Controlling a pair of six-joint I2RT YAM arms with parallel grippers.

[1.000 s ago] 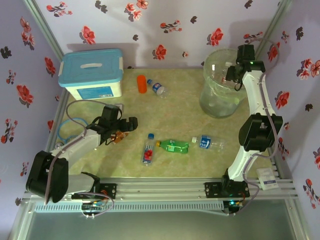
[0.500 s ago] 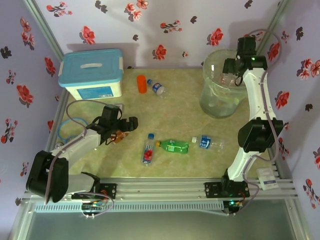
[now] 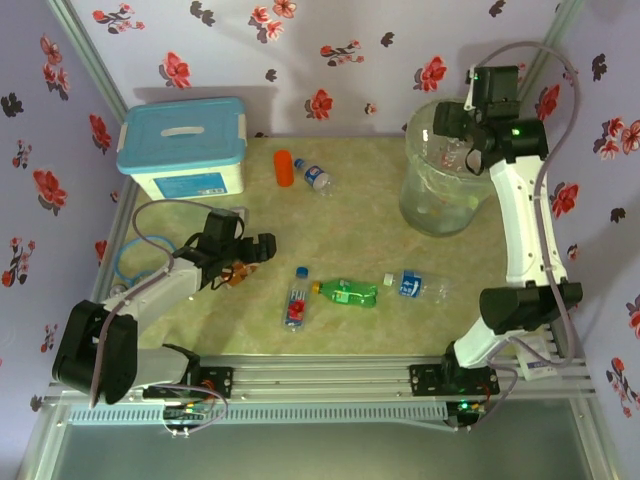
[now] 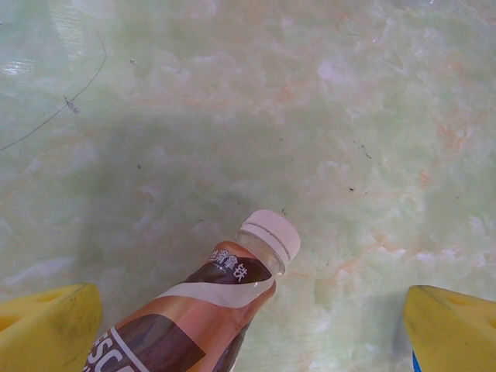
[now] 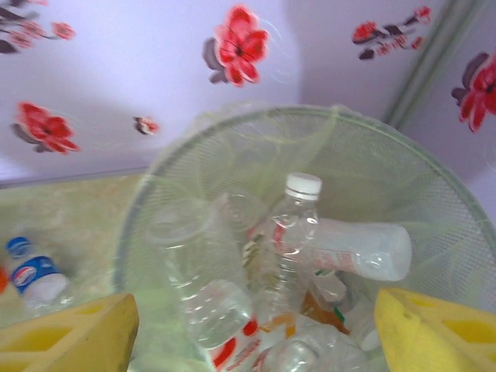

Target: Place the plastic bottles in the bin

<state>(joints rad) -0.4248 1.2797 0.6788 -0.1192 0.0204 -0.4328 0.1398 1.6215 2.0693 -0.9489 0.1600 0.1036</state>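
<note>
Bin [image 5: 387, 163] is seen below the open, empty right tool [image 5: 256, 329].
Left tool [image 4: 252, 322] is spread wide; a brown bottle [image 4: 186, 318] is seen between its fingers, ungripped.

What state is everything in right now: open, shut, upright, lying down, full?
left gripper: open, straddling the brown bottle
right gripper: open, empty, above the bin
brown bottle: capped, lying down
bin: upright, several bottles inside
green bottle: lying on its side
orange bottle: lying on its side
blue-lidded box: lid on
</note>
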